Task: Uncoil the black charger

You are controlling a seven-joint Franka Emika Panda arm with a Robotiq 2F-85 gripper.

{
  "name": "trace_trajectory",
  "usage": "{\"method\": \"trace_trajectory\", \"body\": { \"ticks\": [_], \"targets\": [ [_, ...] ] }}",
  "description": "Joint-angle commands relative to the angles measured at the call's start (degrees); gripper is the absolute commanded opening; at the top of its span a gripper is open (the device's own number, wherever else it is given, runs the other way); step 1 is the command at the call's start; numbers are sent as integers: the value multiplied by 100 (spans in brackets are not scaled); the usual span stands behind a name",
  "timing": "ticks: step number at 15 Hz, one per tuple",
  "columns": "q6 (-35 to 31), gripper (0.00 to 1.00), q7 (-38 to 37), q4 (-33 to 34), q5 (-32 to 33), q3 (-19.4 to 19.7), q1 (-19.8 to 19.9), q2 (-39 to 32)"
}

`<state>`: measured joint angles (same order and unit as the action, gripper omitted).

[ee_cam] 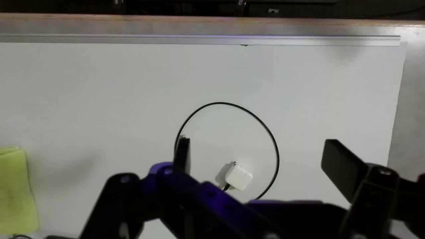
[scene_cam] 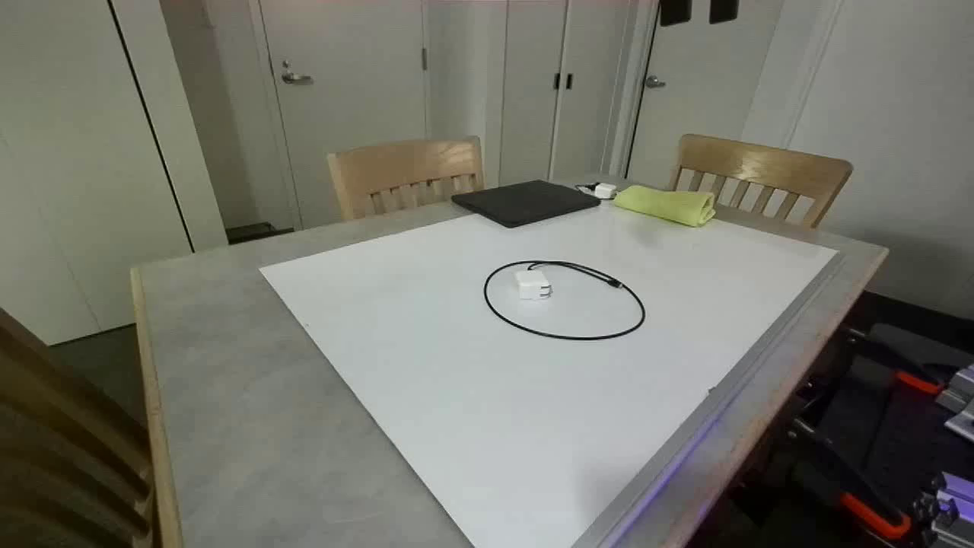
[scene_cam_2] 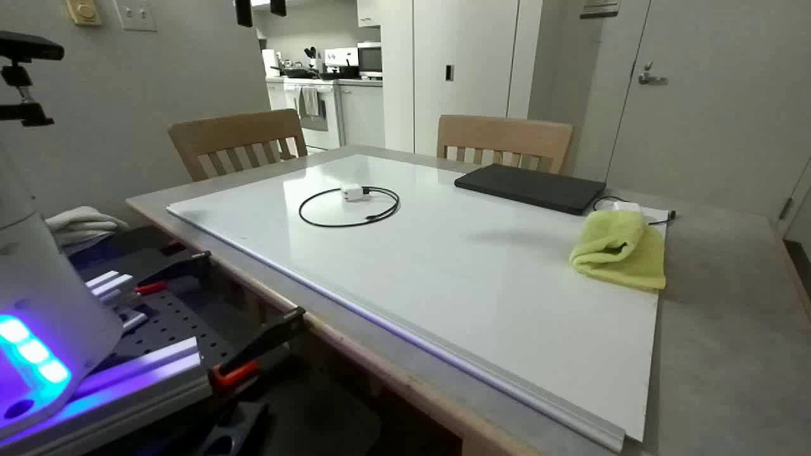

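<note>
The black charger is a thin black cable [scene_cam: 586,339] lying in one wide loop on the white board, also seen in an exterior view [scene_cam_2: 336,226] and the wrist view [ee_cam: 278,159]. Its white adapter block [scene_cam: 533,285] sits inside the loop, with one cable end plugged in. The loose plug end [scene_cam: 614,282] lies along the loop. My gripper [ee_cam: 257,142] is open and empty, high above the charger. In the wrist view its left finger covers part of the loop and plug. Only its black fingertips show at the top of both exterior views [scene_cam: 700,11] [scene_cam_2: 261,9].
A flat black pad [scene_cam: 525,202], a folded yellow-green towel [scene_cam_2: 614,250] and another white adapter with black cord [scene_cam: 605,190] lie at one end of the white board [scene_cam_2: 507,285]. Wooden chairs [scene_cam: 411,171] stand at the table. Clamps [scene_cam_2: 263,339] stand by the robot's base.
</note>
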<state>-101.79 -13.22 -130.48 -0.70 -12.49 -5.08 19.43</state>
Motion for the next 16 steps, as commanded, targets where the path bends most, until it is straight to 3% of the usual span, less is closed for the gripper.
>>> {"method": "trace_trajectory", "body": {
  "ticks": [1, 16],
  "targets": [
    [10, 100, -22, 10, 22, 69, -79, -9],
    [-574, 100, 527, 888, 313, 140, -165, -1898]
  ]
}}
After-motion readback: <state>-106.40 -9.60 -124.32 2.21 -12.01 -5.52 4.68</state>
